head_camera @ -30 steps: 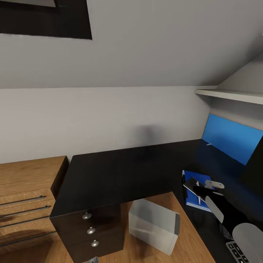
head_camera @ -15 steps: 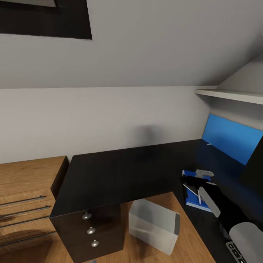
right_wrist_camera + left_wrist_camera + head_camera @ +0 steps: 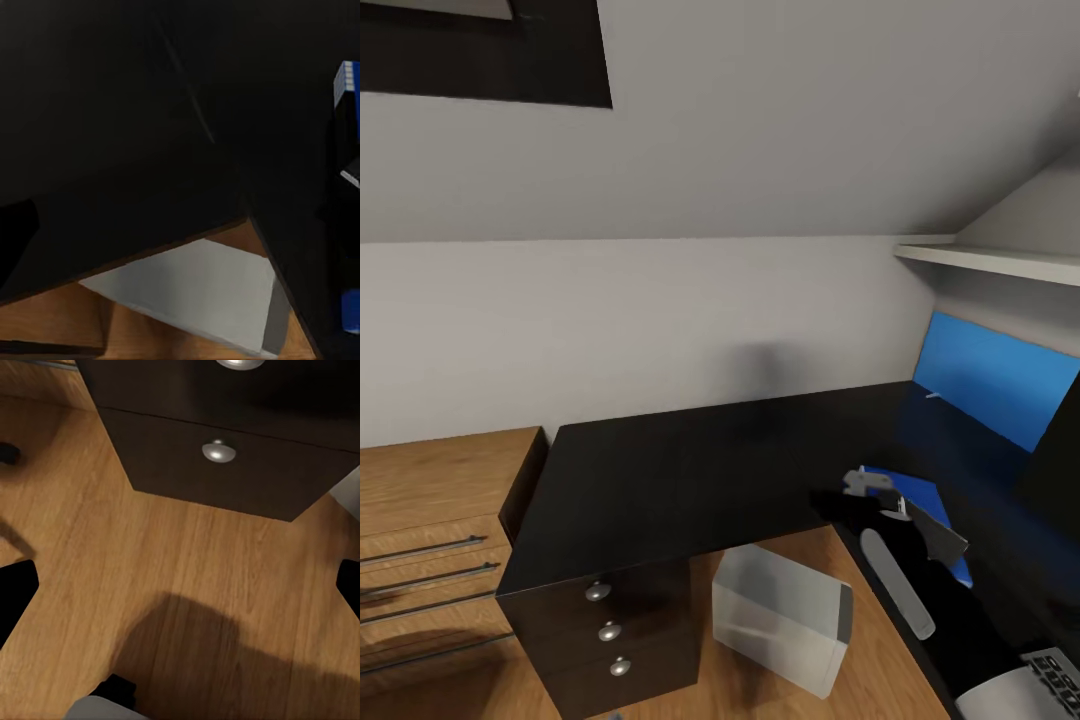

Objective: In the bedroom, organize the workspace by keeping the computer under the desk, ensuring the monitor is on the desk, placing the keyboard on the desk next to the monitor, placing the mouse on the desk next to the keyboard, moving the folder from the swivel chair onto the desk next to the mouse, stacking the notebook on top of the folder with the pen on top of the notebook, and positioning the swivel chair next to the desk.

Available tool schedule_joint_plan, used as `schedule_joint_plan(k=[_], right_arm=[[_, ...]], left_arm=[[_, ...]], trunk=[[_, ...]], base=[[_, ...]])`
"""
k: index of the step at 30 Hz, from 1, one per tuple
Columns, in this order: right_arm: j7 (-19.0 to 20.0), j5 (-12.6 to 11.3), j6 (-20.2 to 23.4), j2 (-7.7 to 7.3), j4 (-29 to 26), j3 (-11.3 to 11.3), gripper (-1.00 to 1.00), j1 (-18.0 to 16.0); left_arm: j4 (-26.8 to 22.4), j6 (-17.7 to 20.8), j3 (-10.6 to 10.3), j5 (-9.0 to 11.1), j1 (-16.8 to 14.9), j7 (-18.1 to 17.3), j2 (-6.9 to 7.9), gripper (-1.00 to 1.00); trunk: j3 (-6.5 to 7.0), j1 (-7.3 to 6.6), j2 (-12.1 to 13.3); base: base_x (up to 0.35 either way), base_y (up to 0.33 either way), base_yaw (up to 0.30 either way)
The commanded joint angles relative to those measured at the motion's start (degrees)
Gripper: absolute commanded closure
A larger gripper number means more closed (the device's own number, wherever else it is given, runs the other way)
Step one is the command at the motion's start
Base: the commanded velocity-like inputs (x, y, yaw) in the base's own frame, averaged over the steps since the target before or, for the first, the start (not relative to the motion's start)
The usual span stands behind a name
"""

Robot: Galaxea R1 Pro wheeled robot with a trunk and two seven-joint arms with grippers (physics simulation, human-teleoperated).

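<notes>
A black L-shaped desk [image 3: 670, 480] runs along the wall. The monitor [image 3: 1000, 385] stands black on its right wing. A flat blue book [image 3: 925, 495], notebook or folder I cannot tell, lies on the desk in front of it, and its edge [image 3: 346, 86] shows in the right wrist view. My right gripper [image 3: 882, 497] hovers open just left of the book, over the desk's inner corner. The grey computer [image 3: 785, 620] stands on the floor under the desk. A keyboard corner [image 3: 1052, 668] peeks out at the bottom right. My left gripper [image 3: 180, 585] hangs open over the wooden floor.
Black drawers with silver knobs [image 3: 605, 630] sit under the desk's left end, also close in front of the left gripper [image 3: 219, 451]. A wooden dresser [image 3: 430, 520] stands further left. A white shelf [image 3: 990, 262] juts out above the monitor.
My right gripper has swung left off the blue book and turned its wrist, so more of the book shows. The keyboard corner is still in view. The camera has not moved.
</notes>
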Motion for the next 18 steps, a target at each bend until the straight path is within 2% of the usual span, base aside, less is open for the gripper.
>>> schedule_joint_plan(k=[1, 6, 7, 9, 12, 18], right_arm=[[-0.63, -0.52, 0.22, 0.09, -0.27, 0.17, -1.0, -0.01], [-0.69, -0.39, 0.64, 0.64, -0.91, 0.71, -1.0, 0.15], [-3.63, -0.05, 0.42, 2.22, -0.85, 4.38, -1.0, 0.18], [-6.21, -0.03, 0.19, 2.49, -0.81, 5.32, -1.0, 0.18], [-7.67, -0.06, 0.09, 2.61, -0.74, 6.62, -1.0, 0.18], [-8.62, 0.02, -1.36, 2.68, -0.49, 9.31, -1.0, 0.18]], left_arm=[[-0.07, -0.51, -0.28, 0.56, -0.09, 0.22, 0.07, -1.0], [-0.06, -0.49, -0.28, 0.56, -0.09, 0.3, 0.07, -1.0], [-0.06, -0.49, -0.24, 0.56, -0.09, 0.24, 0.07, -1.0], [-0.06, -0.49, -0.21, 0.56, -0.09, 0.23, 0.07, -1.0], [-0.06, -0.44, -0.13, 0.56, -0.09, 0.22, 0.09, -1.0], [0.58, -0.41, 0.14, 0.62, -0.09, 0.2, 0.13, -1.0]], trunk=[[-0.07, 0.0, -0.05], [-0.07, 0.0, -0.05], [-0.02, 0.0, -0.05], [0.1, 0.0, -0.05], [0.3, 0.0, -0.05], [0.7, 0.0, -0.05]], base=[[0.0, 0.0, 0.0], [-0.011, 0.0, 0.0], [-0.309, 0.0, 0.139], [-0.322, 0.0, 0.164], [-0.33, 0.0, 0.179], [-0.336, 0.0, 0.194]])
